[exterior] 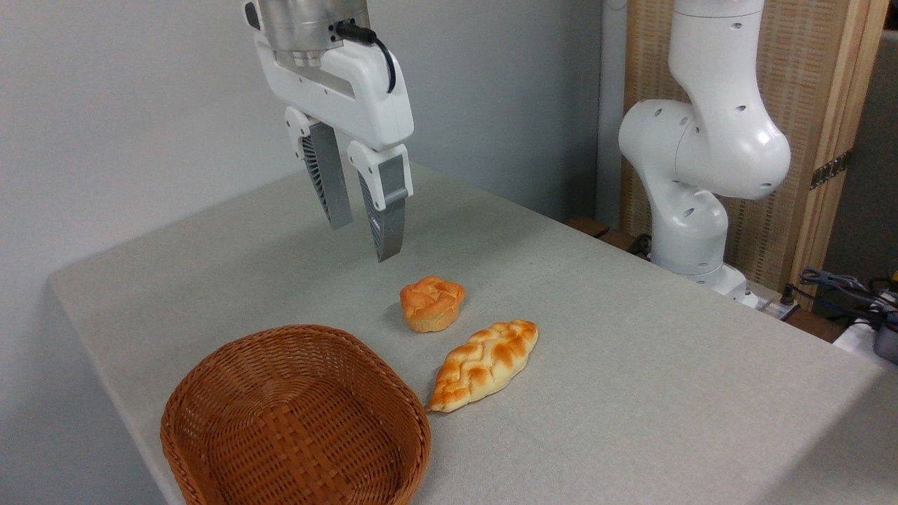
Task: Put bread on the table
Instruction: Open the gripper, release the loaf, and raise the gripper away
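The long braided bread [484, 363] lies flat on the light grey table [631, 337], just right of the wicker basket's rim. My gripper [365, 237] hangs high above the table, up and to the left of the bread, well clear of it. Its two grey fingers point down with a wide gap between them and hold nothing.
A brown woven wicker basket [295, 421] with nothing in it stands at the front left. A small round orange bun [431, 303] sits between the gripper and the bread. The arm's white base [694, 161] rises at the back right, with cables [842, 287] beyond the table edge.
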`<state>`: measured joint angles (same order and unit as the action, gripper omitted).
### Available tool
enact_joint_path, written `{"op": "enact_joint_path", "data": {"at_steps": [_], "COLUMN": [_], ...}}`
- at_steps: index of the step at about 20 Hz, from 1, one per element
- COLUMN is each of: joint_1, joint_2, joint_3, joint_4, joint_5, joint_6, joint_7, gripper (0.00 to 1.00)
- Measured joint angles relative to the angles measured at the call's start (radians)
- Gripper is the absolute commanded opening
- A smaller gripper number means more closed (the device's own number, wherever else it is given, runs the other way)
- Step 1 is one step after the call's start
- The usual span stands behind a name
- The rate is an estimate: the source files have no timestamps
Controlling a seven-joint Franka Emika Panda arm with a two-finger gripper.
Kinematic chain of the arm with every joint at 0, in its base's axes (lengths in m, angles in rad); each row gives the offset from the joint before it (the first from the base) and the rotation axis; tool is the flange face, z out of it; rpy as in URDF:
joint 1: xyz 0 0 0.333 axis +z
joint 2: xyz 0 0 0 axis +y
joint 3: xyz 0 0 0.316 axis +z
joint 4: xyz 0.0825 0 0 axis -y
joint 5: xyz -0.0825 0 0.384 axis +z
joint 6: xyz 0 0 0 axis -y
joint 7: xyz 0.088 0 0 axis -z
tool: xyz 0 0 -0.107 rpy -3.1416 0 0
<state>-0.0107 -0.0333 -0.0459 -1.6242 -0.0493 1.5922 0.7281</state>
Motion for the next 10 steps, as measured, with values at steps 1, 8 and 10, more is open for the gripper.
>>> {"op": "enact_joint_path", "data": {"at_steps": [1,8,10], "joint_1": [-0.001,-0.039,-0.046], "joint_2": [0.005,0.008,0.008], "joint_3": [0.005,0.035,0.04], "joint_4": [0.005,0.013,0.013], "joint_5": [0.0,0.019,0.021], "joint_6": [0.0,-0.004,-0.004], "joint_7": [0.0,0.0,0.0], "gripper": [1.0,1.0,1.0]}}
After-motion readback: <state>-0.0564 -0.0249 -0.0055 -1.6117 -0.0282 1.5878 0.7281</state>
